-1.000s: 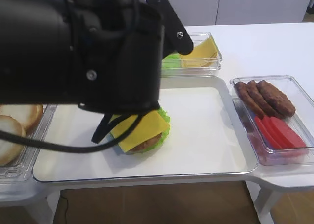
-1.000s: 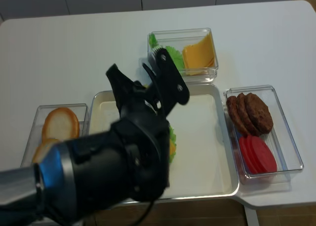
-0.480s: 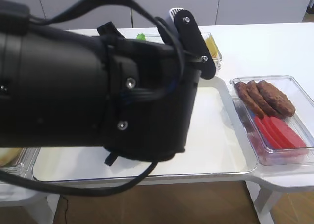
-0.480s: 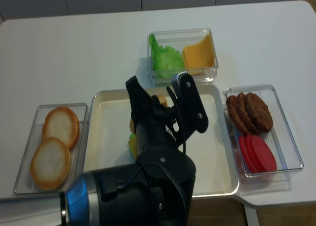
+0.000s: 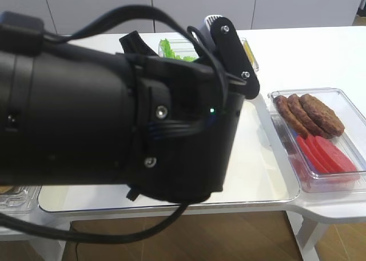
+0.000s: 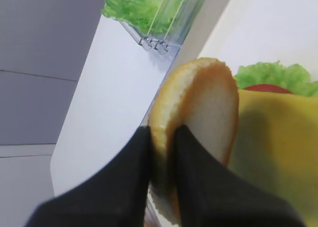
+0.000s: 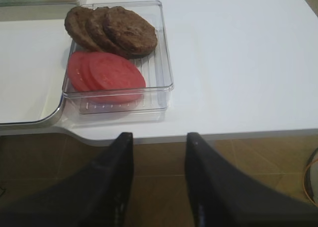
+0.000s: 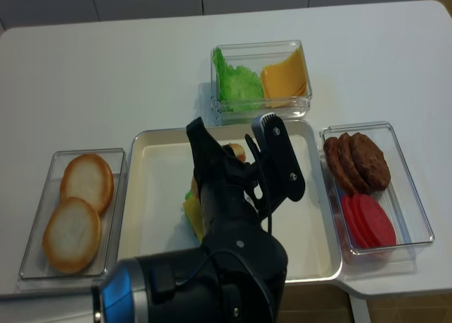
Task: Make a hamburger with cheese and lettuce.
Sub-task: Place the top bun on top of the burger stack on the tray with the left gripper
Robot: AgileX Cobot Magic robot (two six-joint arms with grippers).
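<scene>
So the left pincer is clamped on the edge of a bun top, holding it up on its rim, nearly vertical, crust facing away from the stack. The hamburger sits just beside it and lower down on the tray: the cheese lies flat on top, and the lettuce frills out behind it with a sliver of something red peeking through. The bun's flat cut face is turned toward the cheese, so I'd guess the whole move comes down to tipping it over that way and lowering it. The left arm is clearly the nearer one, reaching over the tray and blocking most of the overhead views. The right pincer hangs off the front edge of the bench, fingers a little apart with nothing between them, near the box of loose patties and tomato slices.
</scene>
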